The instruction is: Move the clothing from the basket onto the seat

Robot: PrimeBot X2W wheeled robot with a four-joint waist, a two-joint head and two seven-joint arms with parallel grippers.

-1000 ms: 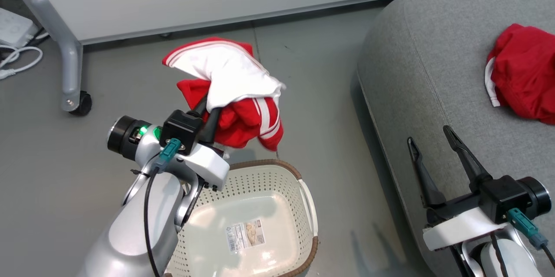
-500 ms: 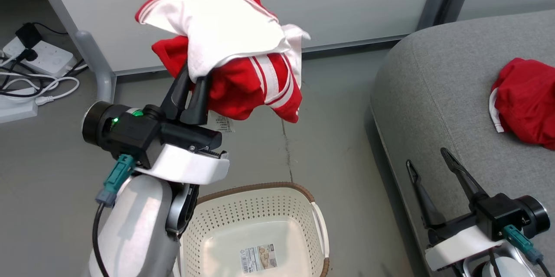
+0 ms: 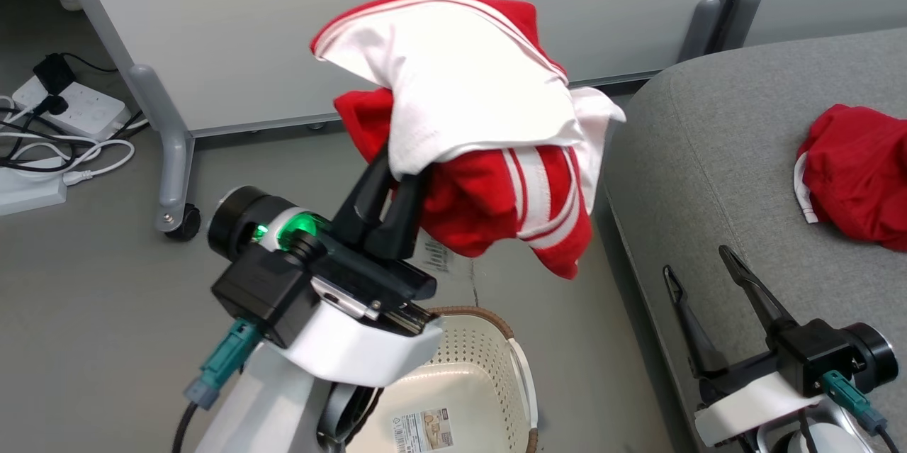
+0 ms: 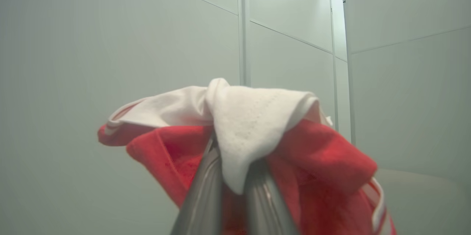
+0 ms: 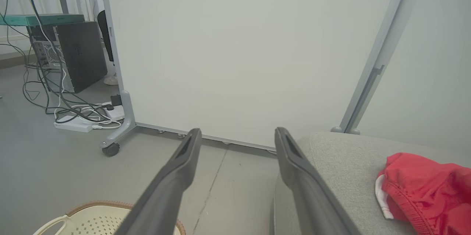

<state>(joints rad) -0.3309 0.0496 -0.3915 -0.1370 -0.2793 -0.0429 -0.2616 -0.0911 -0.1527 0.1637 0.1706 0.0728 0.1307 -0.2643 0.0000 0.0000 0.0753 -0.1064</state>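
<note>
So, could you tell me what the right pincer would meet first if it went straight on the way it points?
Probably the white partition panel: the open right pincer aims at it, with the seat corner just beside that line. Depth is unclear.

L arm: silver-grey forearm shell [image 3: 262, 403], white wrist plate [image 3: 354, 350] under a black blocky housing [image 3: 266, 293], round black end cap [image 3: 234, 215] w/ a lit green ring [image 3: 294, 225]. A teal connector [image 3: 223, 362] w/ black cable [image 3: 183, 432] plugs in there; R wrist has the same teal plug [image 3: 850, 386], white R plate [image 3: 744, 403], black R cap [image 3: 875, 357]. The left gripper [image 3: 397, 176] & right gripper [image 3: 698, 261]: two long dark tapered fingers each, grey sheen in wrist cams.
</note>
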